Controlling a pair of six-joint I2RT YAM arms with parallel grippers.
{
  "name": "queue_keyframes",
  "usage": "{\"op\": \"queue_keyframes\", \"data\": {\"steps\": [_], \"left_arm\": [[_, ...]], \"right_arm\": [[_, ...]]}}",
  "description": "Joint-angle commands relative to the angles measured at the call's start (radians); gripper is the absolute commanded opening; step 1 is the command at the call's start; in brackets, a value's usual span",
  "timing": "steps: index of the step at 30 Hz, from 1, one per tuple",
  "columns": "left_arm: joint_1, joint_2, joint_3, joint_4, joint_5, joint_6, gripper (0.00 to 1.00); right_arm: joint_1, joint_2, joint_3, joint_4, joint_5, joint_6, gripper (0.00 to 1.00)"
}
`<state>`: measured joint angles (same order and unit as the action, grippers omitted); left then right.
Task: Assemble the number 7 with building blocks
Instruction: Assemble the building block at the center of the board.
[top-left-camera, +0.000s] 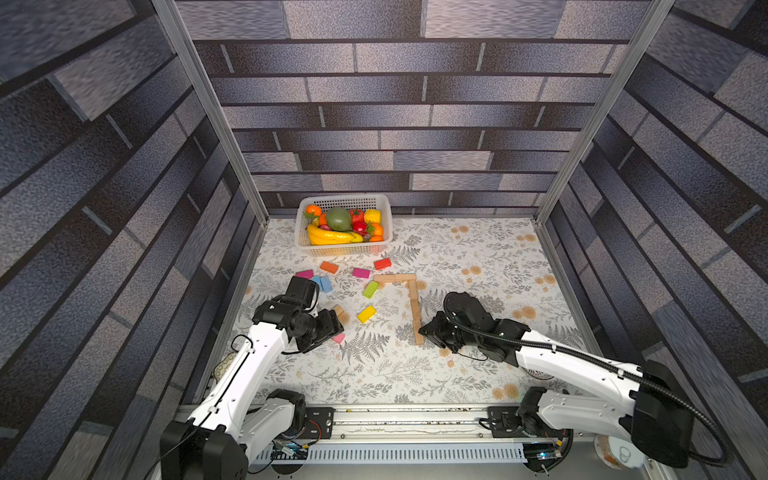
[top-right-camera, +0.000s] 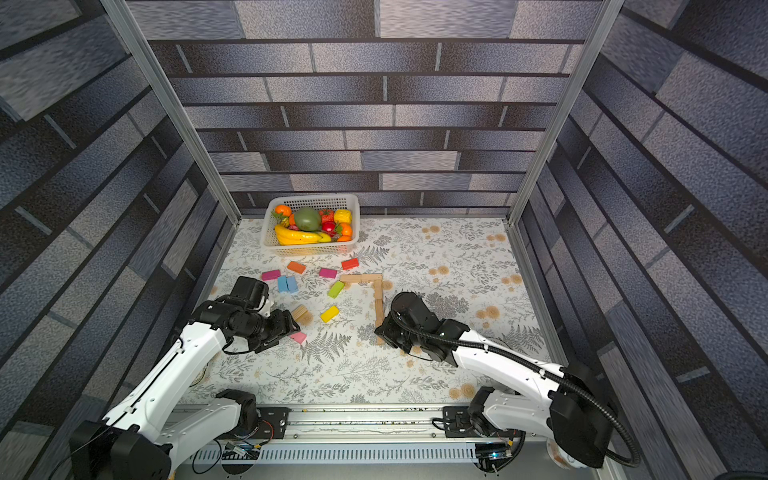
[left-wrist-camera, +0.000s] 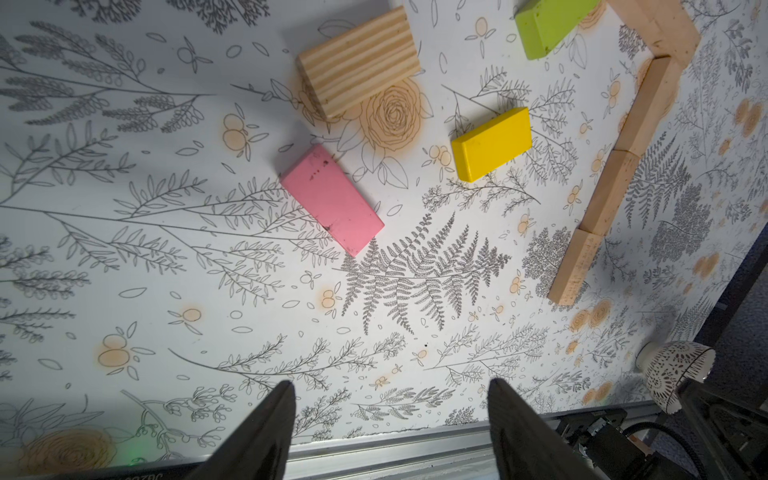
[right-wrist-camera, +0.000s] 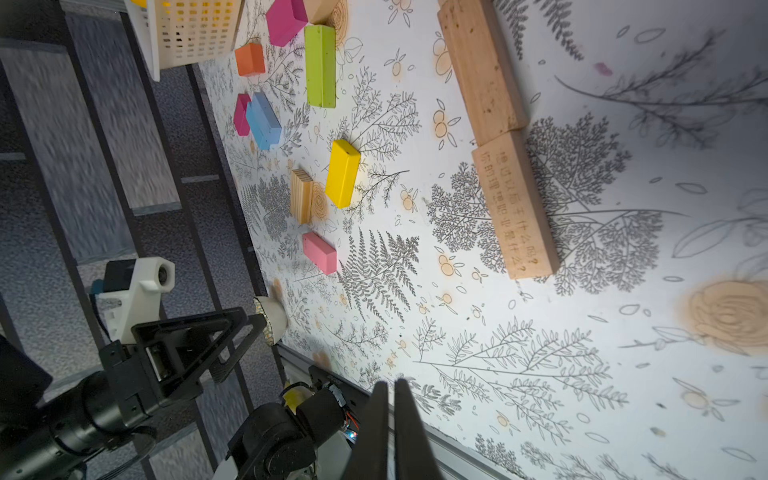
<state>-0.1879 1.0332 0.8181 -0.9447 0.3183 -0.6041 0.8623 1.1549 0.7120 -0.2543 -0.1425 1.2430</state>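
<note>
Quick look at the table: the number 7 (top-left-camera: 414, 309), made of plain tan wooden blocks laid end to end, sat roughly mid-table on the floral tablecloth (top-left-camera: 478, 257). It had a short bar across the far end and a longer stem running back toward the robot. Both top views showed it the same way, w/ the blocks touching at the corner.

The right gripper (right-wrist-camera: 390, 388) was clenched on nothing, fingers pressed together. It was near the stem's closest end but not touching it. That last stem block had printed characters on its face.

The left gripper (left-wrist-camera: 390, 386) was spread wide w/ nothing btwn the fingers. It hung over bare cloth near the pale pink rectangular block (left-wrist-camera: 331, 199) and the striped-grain tan wooden block (left-wrist-camera: 359, 60).

The other loose ones lay left of the 7, except the red one, just behind its bar:
- yellow block (top-left-camera: 366, 314)
- lime green block (top-left-camera: 370, 289)
- two light blue blocks (top-left-camera: 327, 284), side by side
- two magenta blocks (top-left-camera: 361, 272)
- orange block (top-left-camera: 328, 267)
- red block (top-left-camera: 382, 263)

The white plastic basket (top-left-camera: 345, 250) of toy fruit (top-left-camera: 332, 237) sat at the far edge, behind the blocks.
</note>
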Motion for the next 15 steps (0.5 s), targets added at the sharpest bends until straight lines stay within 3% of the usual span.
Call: {"op": "queue_keyframes", "data": {"steps": [1, 5, 11, 15], "left_arm": [[0.002, 0.045, 0.070, 0.017, -0.011, 0.045, 0.78], [-0.069, 0.184, 0.211, -0.024, -0.111, 0.143, 0.79], [-0.193, 0.452, 0.396, -0.072, -0.232, 0.338, 0.82], [-0.266, 0.575, 0.477, -0.086, -0.249, 0.493, 0.82]], "right_arm": [[-0.039, 0.050, 0.073, -0.247, -0.020, -0.129, 0.28], [-0.068, 0.106, 0.190, -0.352, -0.010, -0.234, 0.44], [-0.134, 0.134, 0.246, -0.380, -0.034, -0.290, 0.46], [-0.160, 0.138, 0.258, -0.383, -0.046, -0.298, 0.46]]}}
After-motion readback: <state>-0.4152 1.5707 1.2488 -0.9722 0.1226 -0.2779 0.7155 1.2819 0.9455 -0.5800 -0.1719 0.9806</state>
